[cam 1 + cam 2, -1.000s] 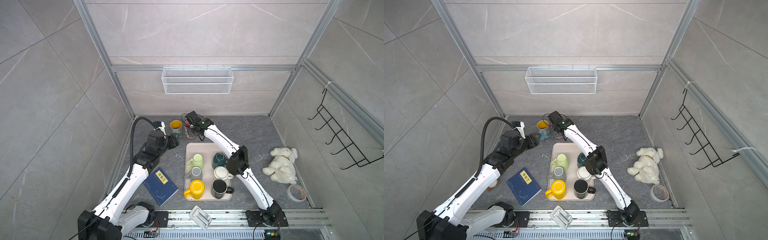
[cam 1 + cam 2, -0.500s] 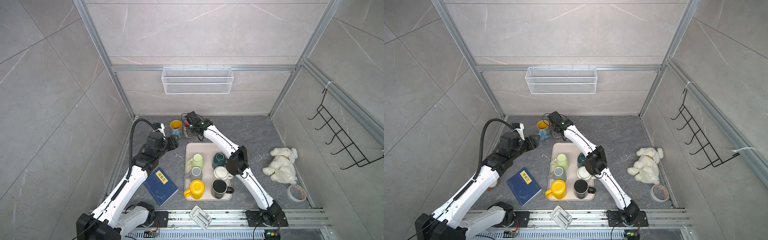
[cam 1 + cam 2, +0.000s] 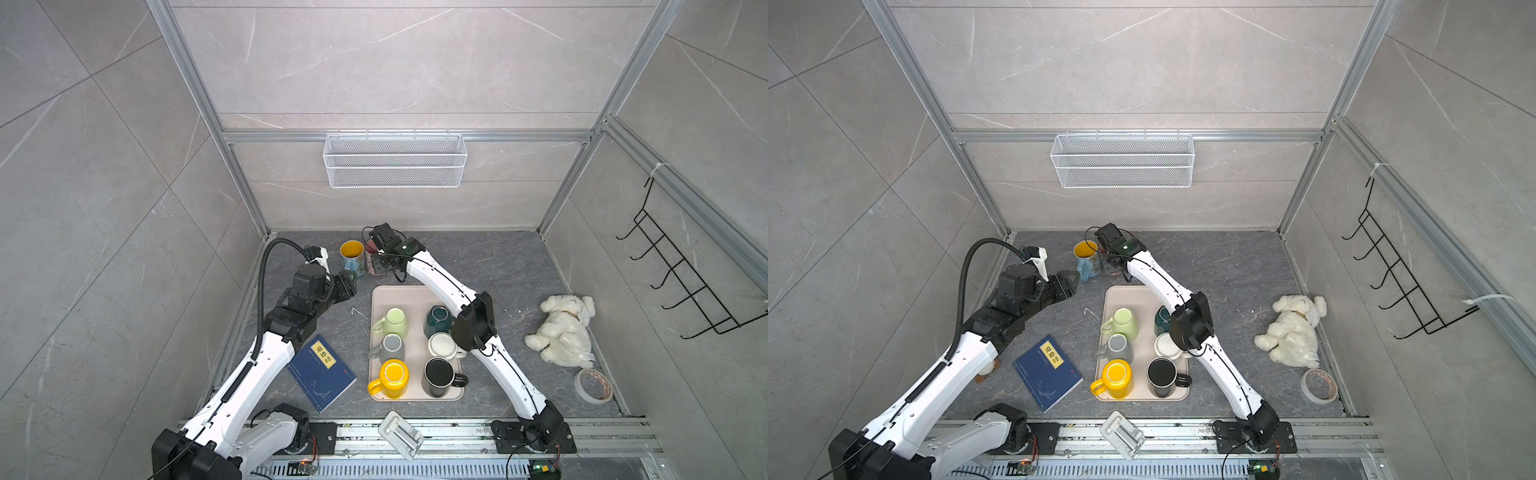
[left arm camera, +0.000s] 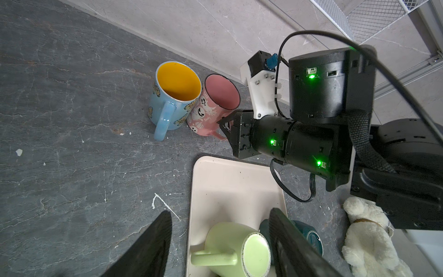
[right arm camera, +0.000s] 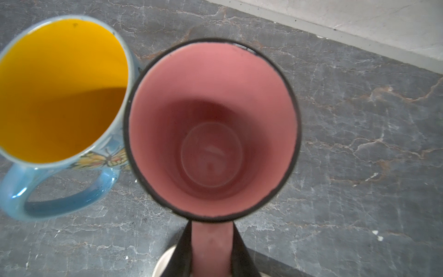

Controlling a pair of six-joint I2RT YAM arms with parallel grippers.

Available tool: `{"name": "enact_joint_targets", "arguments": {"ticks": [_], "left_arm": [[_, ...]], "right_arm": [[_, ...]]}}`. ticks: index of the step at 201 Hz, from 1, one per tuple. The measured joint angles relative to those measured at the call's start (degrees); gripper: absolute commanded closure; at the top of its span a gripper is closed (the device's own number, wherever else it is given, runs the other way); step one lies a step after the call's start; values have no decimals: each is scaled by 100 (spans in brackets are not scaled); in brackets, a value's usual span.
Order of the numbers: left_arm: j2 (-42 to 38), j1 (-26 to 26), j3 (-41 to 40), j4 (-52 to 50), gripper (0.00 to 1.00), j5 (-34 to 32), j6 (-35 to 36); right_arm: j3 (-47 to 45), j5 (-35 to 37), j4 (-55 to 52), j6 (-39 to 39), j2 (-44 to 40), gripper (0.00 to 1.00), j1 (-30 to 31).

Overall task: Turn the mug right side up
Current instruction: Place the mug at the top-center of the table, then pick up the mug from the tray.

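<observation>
The pink mug (image 5: 211, 129) with white ghost prints stands upright, mouth up, on the grey floor, touching a blue mug (image 5: 60, 91) with a yellow inside. In both top views it is at the back, beyond the tray (image 3: 399, 295). My right gripper (image 5: 212, 230) has a finger on each side of the pink mug's handle, close against it. It shows too in the left wrist view, where the right gripper (image 4: 225, 124) meets the pink mug (image 4: 215, 108) at its handle. My left gripper (image 4: 220, 212) is open and empty, over the floor just left of the tray's far-left corner.
On the beige tray sit a light green mug (image 3: 392, 322), a teal mug (image 3: 438, 320), a grey mug (image 3: 388, 347), and white, yellow and black ones. A blue book (image 3: 322, 372) lies to the left. A white plush (image 3: 563, 330) and a tape roll (image 3: 592, 384) lie to the right.
The left arm's wrist has shifted slightly. The right gripper and the pink mug have stayed where they were, beside the blue mug.
</observation>
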Motion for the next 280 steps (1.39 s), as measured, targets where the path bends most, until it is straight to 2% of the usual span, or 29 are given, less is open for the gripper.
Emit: {"name": "enact_joint_targets", "arguments": {"ticks": [36, 96, 117, 139, 172, 204, 234, 280], "left_arm": [[-66, 4, 0, -24, 33, 0, 0], [-127, 4, 0, -138, 33, 9, -4], [-133, 4, 0, -177, 32, 15, -59], [-125, 4, 0, -306, 32, 61, -151], [83, 4, 120, -472, 33, 275, -361], [361, 4, 173, -601, 38, 619, -859], [431, 2, 11, -415, 38, 953, -1794], [223, -11, -1054, 160, 41, 1104, -3593]], "right_arm": [[46, -59, 22, 20, 0, 51, 70], [55, -63, -31, 52, -13, 38, 107], [-214, -61, -55, 59, -214, 31, 107], [-970, -57, 20, 76, -815, 29, 107], [-2949, -11, 638, 122, -2358, 25, 107], [-4651, 44, 1386, 223, -3788, 25, 107], [-5777, 140, 1902, 389, -4739, 25, 107], [-6756, 315, 2197, 625, -5386, 25, 107]]}}
